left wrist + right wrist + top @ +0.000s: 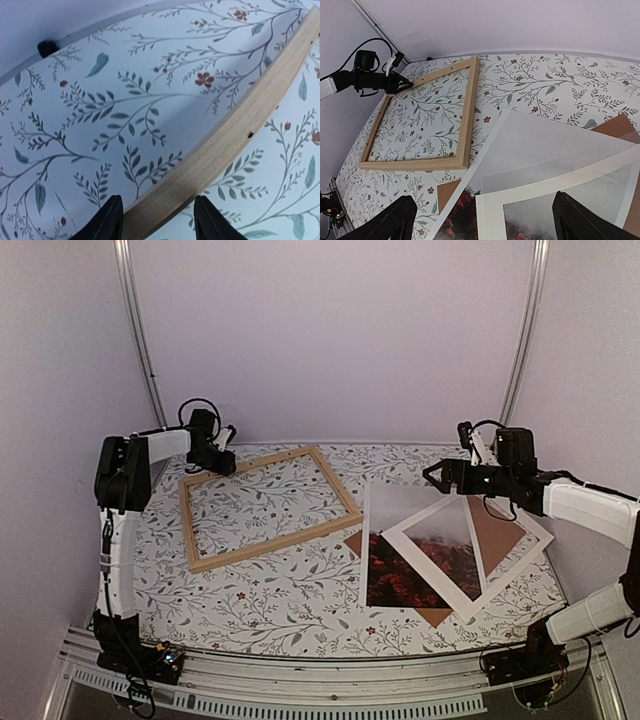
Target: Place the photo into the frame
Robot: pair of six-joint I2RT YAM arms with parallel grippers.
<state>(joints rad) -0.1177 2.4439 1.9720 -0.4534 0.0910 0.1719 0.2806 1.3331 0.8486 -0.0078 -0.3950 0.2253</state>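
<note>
Photo [400, 578] lies toward 4 o'clock on the table [300, 605], partly under a white mat [555, 182] and close beside the frame [270, 543] at 10 o'clock. The frame's far rail is straddled by the left gripper [159, 220]; whether the wood is already pinched cannot be told. The rail is best centred and gripped squarely, so the frame is not twisted. The right gripper [487, 220] is spread and empty, with the photo just beneath.

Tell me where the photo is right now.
In the top view the photo lies flat right of centre, just right of the frame, with the white mat lying askew over its right part.
</note>
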